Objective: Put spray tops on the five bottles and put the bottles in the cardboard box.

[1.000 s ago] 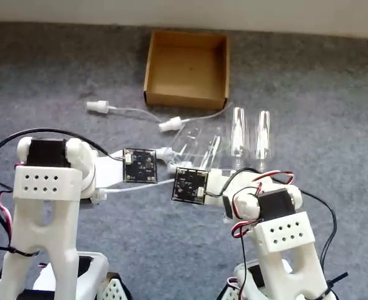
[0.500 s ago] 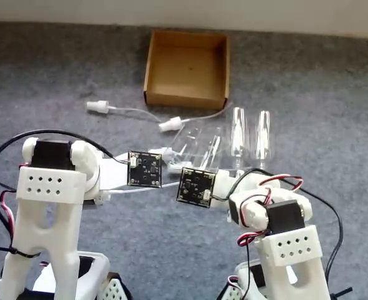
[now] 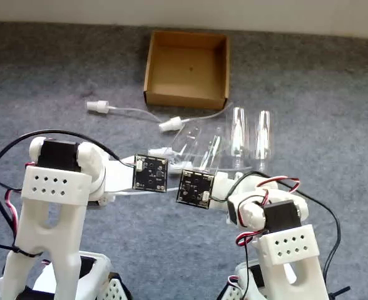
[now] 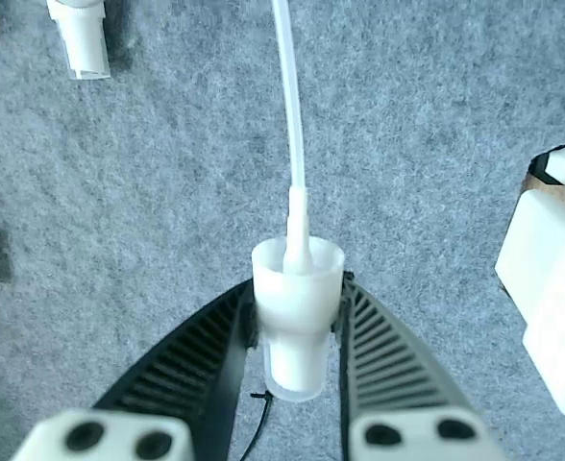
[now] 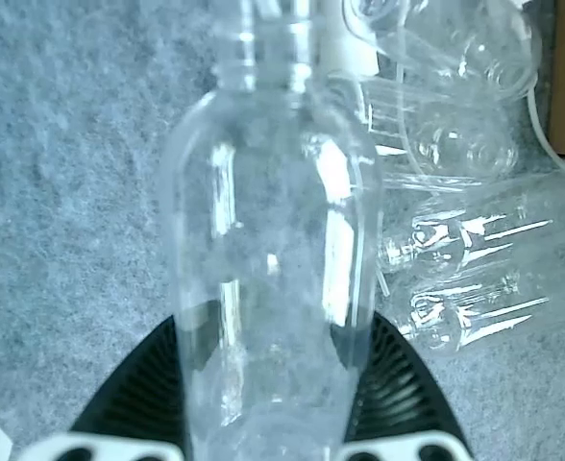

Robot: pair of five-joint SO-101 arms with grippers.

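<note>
Grey carpet: left tool clamped on a spray top, tube extending ahead; right tool clamped on a clear bottle, other bottles beyond.

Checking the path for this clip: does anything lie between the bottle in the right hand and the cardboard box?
Yes: several loose bottles and a spray top lie on the carpet between them.
</note>
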